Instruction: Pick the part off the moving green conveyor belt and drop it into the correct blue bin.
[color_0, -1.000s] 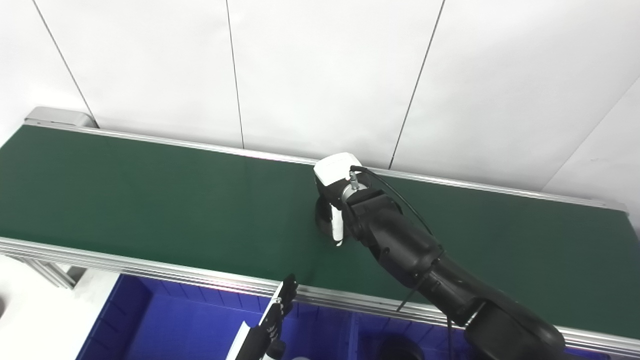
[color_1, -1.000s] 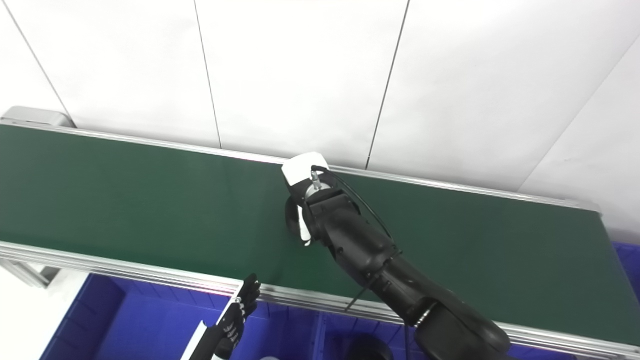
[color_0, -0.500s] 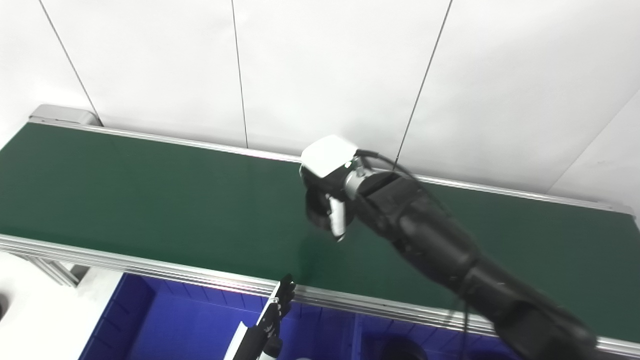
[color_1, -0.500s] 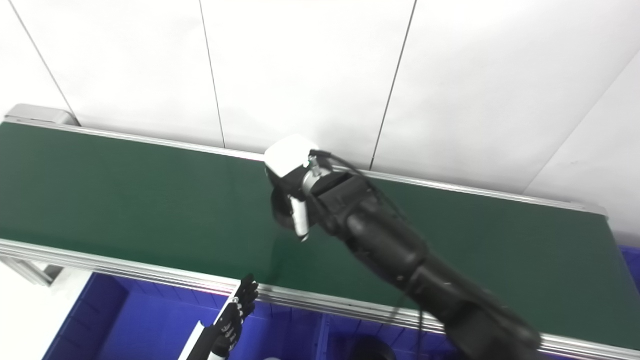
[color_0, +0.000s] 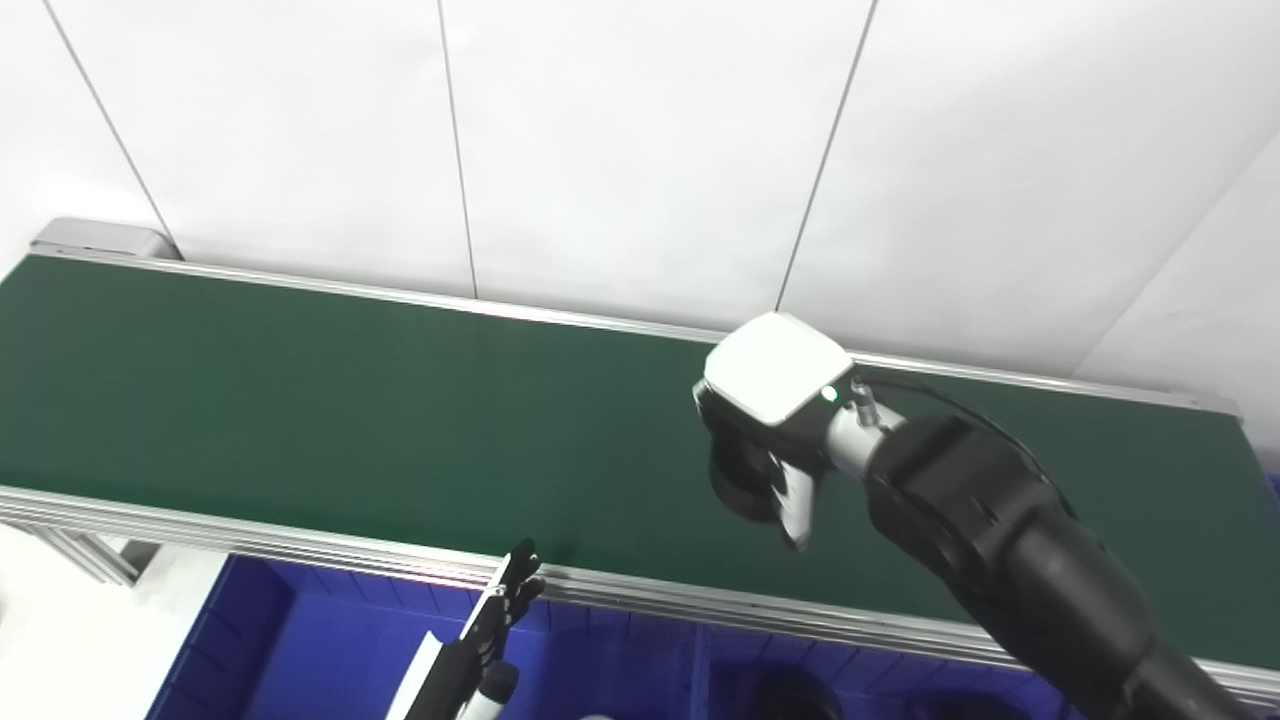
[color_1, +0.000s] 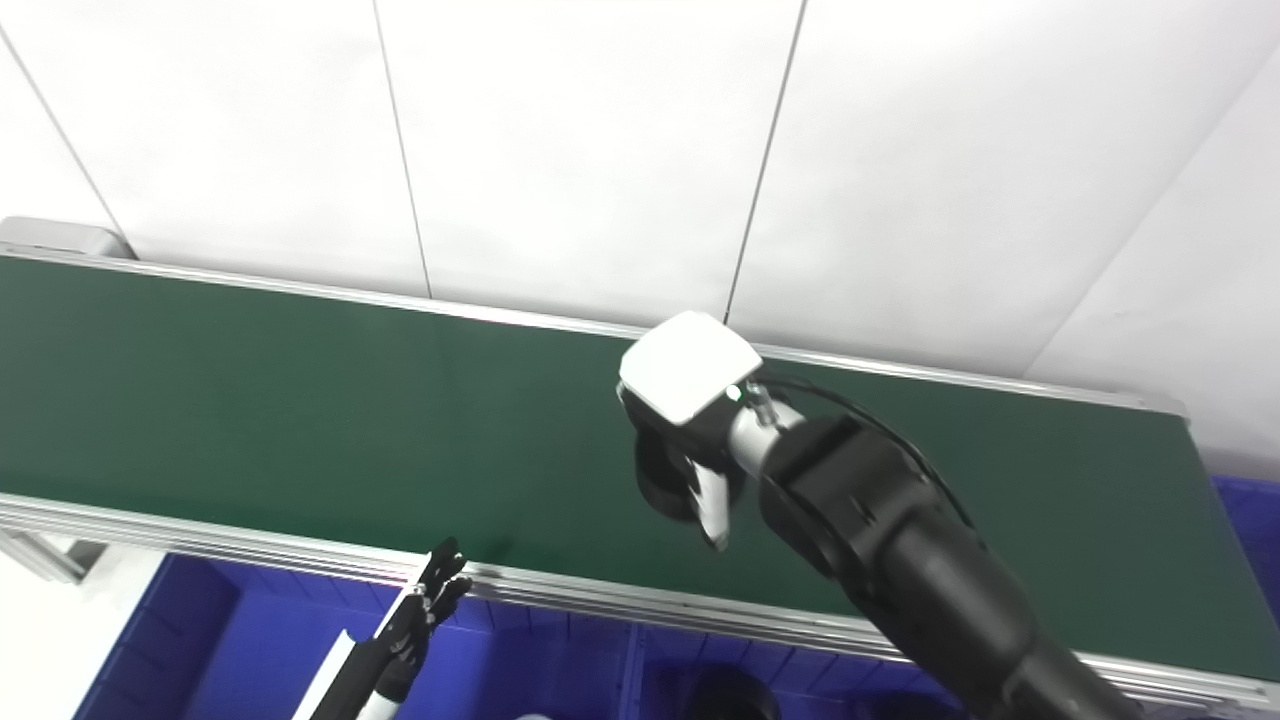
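My right hand (color_0: 765, 440) has a white back and dark fingers. It is shut on a round black part (color_0: 738, 482), held above the green conveyor belt (color_0: 300, 400); it also shows in the right eye view (color_1: 690, 440). The part (color_1: 662, 483) is mostly hidden under the fingers. My left hand (color_0: 490, 630) is low at the bottom edge, over a blue bin (color_0: 330, 650), with fingers straight, apart and empty.
Blue bins (color_1: 180, 650) run along the near side of the belt, below its aluminium rail (color_0: 250, 535). A dark round object (color_0: 790, 695) lies in a bin at the bottom middle. A white panelled wall (color_0: 640, 150) stands behind the belt.
My right hand has lifted off the belt with the black part and swung to the right. My left hand has shifted slightly left.
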